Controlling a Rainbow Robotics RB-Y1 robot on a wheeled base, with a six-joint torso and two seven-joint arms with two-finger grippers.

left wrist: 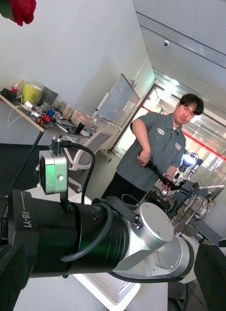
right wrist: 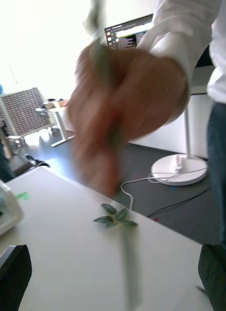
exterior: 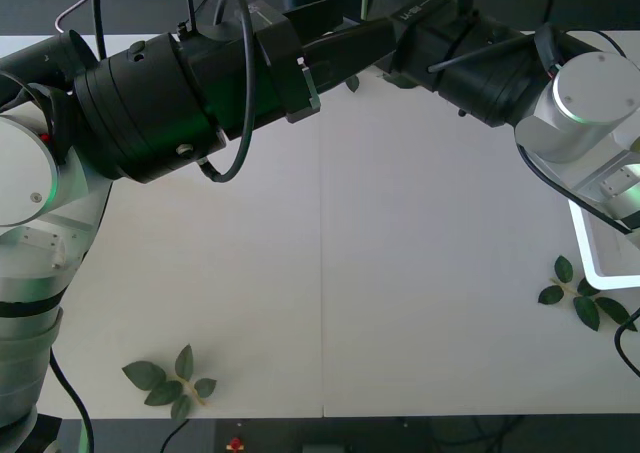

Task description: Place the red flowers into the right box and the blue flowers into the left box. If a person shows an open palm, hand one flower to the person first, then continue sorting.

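A person's hand (right wrist: 117, 112) is closed around a thin green stem (right wrist: 127, 257) that runs down between the wide-apart black fingers of my right gripper (right wrist: 113, 277), which is open. Small leaves (right wrist: 115, 218) lie on the table behind that stem. A red bloom (left wrist: 18, 9) shows up high in the left wrist view. My left gripper (left wrist: 113, 277) is open with nothing in it, and my right arm (left wrist: 93, 243) crosses in front of it. In the front view both arms reach to the table's far edge. Part of the right box (exterior: 600, 268) shows at the right edge. A corner of the left box (right wrist: 6, 211) shows in the right wrist view.
Two other loose leaf sprigs lie on the white table, one near the front left (exterior: 170, 383) and one beside the right box (exterior: 585, 298). A white cable (right wrist: 156, 182) and a round lamp base (right wrist: 178, 170) are on the floor beyond the far edge.
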